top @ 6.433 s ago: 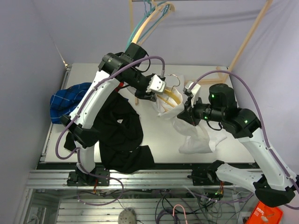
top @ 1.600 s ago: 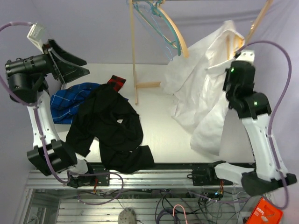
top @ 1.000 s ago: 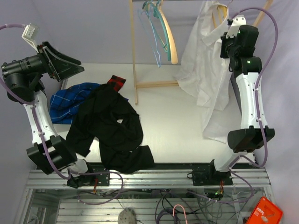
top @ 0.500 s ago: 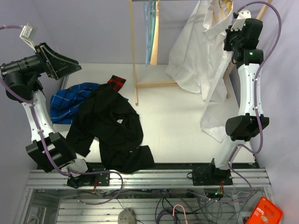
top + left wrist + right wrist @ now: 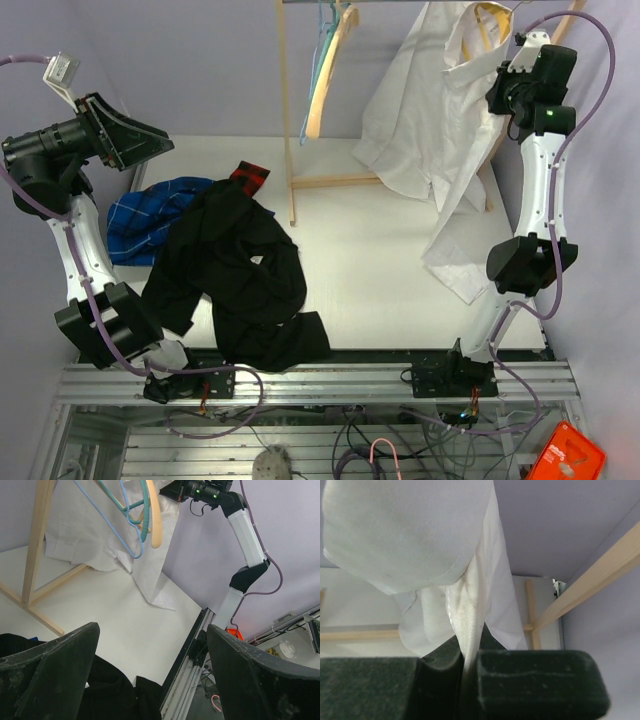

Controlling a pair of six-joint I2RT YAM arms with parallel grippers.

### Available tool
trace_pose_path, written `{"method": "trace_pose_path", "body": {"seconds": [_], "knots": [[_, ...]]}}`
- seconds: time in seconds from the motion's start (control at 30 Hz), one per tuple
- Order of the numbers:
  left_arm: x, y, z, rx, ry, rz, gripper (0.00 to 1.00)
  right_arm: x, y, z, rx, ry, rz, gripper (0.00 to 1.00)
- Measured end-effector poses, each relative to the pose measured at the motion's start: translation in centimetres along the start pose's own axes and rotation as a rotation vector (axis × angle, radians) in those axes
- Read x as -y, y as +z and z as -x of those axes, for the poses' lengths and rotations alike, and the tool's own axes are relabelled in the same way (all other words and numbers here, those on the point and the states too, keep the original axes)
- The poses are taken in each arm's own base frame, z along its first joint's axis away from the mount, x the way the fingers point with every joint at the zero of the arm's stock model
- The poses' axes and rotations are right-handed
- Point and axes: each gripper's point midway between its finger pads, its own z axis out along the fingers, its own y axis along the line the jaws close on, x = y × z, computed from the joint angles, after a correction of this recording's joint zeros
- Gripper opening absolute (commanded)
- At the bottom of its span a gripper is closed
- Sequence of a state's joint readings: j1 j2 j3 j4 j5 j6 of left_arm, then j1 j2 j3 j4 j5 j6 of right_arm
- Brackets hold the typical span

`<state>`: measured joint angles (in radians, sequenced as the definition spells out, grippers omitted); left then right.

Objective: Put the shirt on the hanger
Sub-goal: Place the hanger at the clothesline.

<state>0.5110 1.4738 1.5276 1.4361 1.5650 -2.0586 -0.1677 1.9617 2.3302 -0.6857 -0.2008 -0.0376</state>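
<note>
The white shirt (image 5: 430, 120) hangs in the air at the back right, its tail trailing to the table. A yellow strip, which may be the hanger (image 5: 490, 10), shows inside the collar at the top. My right gripper (image 5: 508, 85) is held high beside the collar. In the right wrist view it (image 5: 470, 680) is shut on a fold of the shirt (image 5: 410, 530). My left gripper (image 5: 160, 140) is raised at the far left, away from the shirt. It (image 5: 152, 630) stands wide open with nothing between its fingers, and the shirt (image 5: 90, 525) shows far ahead of it.
A black garment (image 5: 245, 280) lies over the table's front left, with a blue plaid shirt (image 5: 140, 215) behind it. A wooden rack post (image 5: 285, 110) stands at mid back. A pale wooden hanger (image 5: 325, 85) and a teal hanger (image 5: 135, 502) hang from the rail.
My right arm has lifted the shirt higher and further right, up near the rail. The hangers on the rail have swung. My left arm has moved away from the shirt to the far left.
</note>
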Motion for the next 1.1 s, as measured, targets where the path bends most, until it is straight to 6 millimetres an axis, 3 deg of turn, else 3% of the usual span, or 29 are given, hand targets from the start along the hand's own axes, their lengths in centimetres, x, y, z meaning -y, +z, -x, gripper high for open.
{"method": "trace_pose_path", "body": {"seconds": [0.33, 0.53, 0.57, 0.6, 0.63, 0.7, 0.73, 0.77, 0.97, 1.1], "knots": [[-0.1, 0.0, 0.0, 0.0, -0.002, 0.0, 0.99, -1.0, -0.2, -0.6, -0.033, 0.021, 0.056, 0.0], [-0.1, 0.0, 0.0, 0.0, -0.002, 0.0, 0.99, -0.4, -0.6, -0.7, -0.039, 0.023, 0.019, 0.28], [-0.1, 0.0, 0.0, 0.0, -0.002, 0.0, 0.99, -0.3, -0.8, -0.7, -0.039, 0.023, 0.011, 0.41], [0.0, 0.1, 0.0, -0.001, -0.002, -0.002, 0.99, -0.2, -1.1, -0.5, -0.037, 0.021, 0.004, 0.46], [0.0, 0.1, 0.0, -0.001, -0.002, -0.002, 0.99, -0.2, -1.3, -0.4, -0.034, 0.027, 0.0, 0.62], [0.0, 0.1, -0.1, -0.003, -0.002, -0.006, 0.99, -0.2, -2.0, 0.1, -0.023, 0.021, -0.008, 0.75], [0.1, 0.2, -0.1, -0.005, -0.002, -0.008, 0.99, -0.2, -2.4, 0.3, -0.017, 0.019, -0.011, 0.94], [0.1, 0.3, -0.1, -0.006, -0.002, -0.01, 0.99, -0.2, -2.7, 0.5, -0.012, 0.02, -0.015, 0.99], [0.2, 0.6, -0.4, -0.014, -0.012, -0.022, 0.99, 0.2, -5.7, 1.8, 0.035, 0.007, -0.069, 1.0], [0.4, 0.7, -1.4, -0.017, -0.015, -0.028, 0.99, 0.9, -10.0, 2.8, 0.127, 0.0, -0.161, 1.0]]}}
